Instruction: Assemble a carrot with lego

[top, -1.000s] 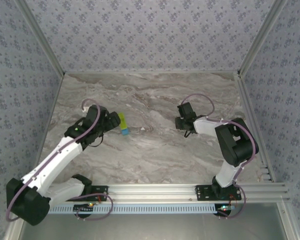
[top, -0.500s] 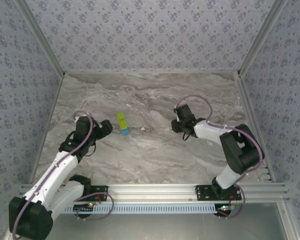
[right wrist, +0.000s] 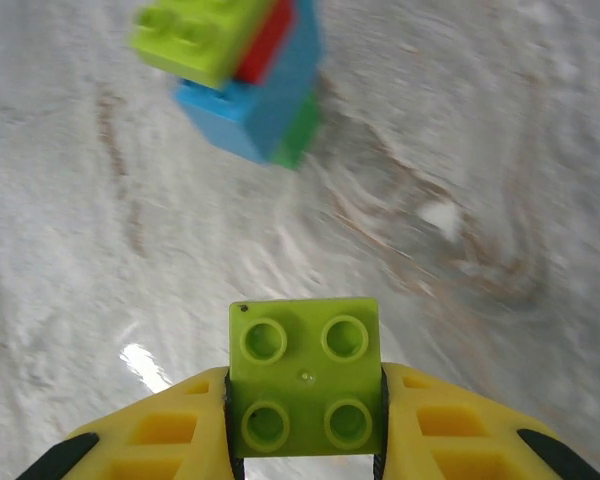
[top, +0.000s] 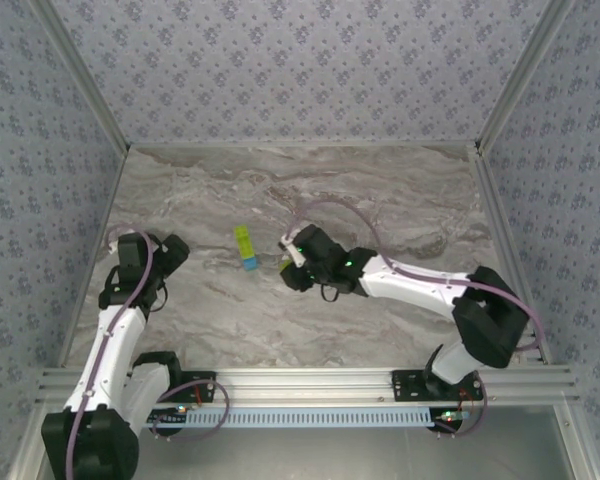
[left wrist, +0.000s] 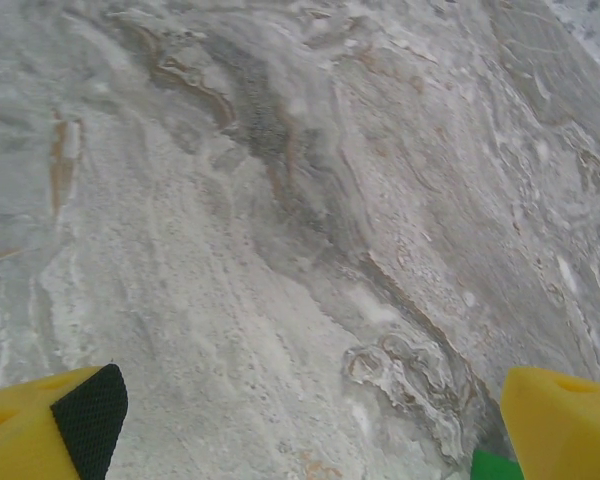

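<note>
The partly built carrot (top: 245,248) lies on the marble table (top: 380,190), lime-green at its far end and blue at its near end. In the right wrist view the carrot (right wrist: 242,75) shows lime-green, red, blue and dark green pieces stacked together. My right gripper (top: 291,270) sits just right of it, shut on a lime-green four-stud lego brick (right wrist: 305,375) held studs-up between the yellow fingers (right wrist: 150,435). My left gripper (top: 172,247) stands open well to the left of the carrot, with bare table between its fingertips (left wrist: 55,430).
Patterned walls enclose the table on three sides, with metal rails (top: 310,380) along the near edge. A green sliver (left wrist: 495,467) pokes in at the bottom edge of the left wrist view; I cannot tell what it is.
My right arm has swung left across the table with the lime-green brick, ending close beside the carrot. My left arm has pulled back leftward from the carrot, still open.
</note>
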Available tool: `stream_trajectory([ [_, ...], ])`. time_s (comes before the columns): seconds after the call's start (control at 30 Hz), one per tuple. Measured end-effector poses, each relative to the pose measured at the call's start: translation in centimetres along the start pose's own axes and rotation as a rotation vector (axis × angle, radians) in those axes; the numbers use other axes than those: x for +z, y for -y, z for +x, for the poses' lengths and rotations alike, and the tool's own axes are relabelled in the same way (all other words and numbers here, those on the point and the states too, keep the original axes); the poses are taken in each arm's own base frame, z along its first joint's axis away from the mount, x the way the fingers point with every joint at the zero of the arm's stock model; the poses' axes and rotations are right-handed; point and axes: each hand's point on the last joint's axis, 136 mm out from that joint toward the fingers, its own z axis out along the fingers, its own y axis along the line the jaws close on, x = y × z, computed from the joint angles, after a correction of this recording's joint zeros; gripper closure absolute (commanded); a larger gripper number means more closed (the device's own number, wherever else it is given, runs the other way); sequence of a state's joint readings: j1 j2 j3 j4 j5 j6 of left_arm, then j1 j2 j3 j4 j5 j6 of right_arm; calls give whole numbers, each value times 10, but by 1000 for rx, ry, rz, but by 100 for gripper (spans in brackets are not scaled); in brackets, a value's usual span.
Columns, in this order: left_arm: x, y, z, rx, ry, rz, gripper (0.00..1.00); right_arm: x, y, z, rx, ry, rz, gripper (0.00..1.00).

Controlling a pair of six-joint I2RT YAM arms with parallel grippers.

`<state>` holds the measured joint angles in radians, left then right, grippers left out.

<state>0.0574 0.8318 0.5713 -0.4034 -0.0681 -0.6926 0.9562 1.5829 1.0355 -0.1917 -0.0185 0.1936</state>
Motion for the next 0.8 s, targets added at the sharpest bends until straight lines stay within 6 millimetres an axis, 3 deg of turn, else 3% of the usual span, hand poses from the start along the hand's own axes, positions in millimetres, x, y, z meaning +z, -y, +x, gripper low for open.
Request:
stream_trajectory([
  [0.13,1,-6,-2,-26,-13,-8,2,28,-29,-6,-35,-29,-63,75],
  [0.3,1,-8,-1,-42,-30,1,3,56,-50,-14,-53,-55,-108,75],
  [0.53,1,-6,-1,-40,-42,17,3,66,-72,-31,-72,-34,-149,75],
  [0.8,4,-7,3,-39,-65,15,2,76,-74,-42,-49,-28,-140,76],
])
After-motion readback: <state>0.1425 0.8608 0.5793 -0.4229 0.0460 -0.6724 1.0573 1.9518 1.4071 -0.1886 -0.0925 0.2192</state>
